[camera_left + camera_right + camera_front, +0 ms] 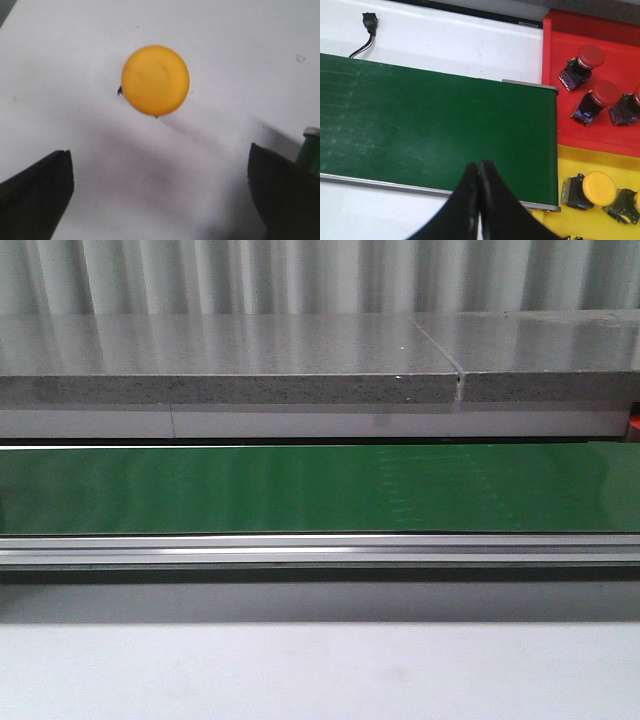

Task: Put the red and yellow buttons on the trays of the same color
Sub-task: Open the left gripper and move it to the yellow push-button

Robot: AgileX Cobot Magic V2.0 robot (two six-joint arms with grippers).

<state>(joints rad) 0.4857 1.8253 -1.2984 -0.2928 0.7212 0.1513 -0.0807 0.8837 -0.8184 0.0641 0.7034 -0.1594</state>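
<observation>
A yellow button (155, 80) stands on the white table, seen from above in the left wrist view. My left gripper (160, 192) is open above the table, short of the button, with nothing between its fingers. My right gripper (479, 167) is shut and empty over the near edge of the green conveyor belt (435, 120). Beside the belt's end lie a red tray (570, 35) holding three red buttons (590, 56) and a yellow tray (570, 160) holding yellow buttons (599, 187). Neither gripper shows in the front view.
The front view shows the bare green belt (320, 488) with its metal rail (320, 548) and a grey shelf (230, 365) behind. A small black connector on a wire (369, 22) lies beyond the belt. A green object (310, 150) stands beside my left gripper.
</observation>
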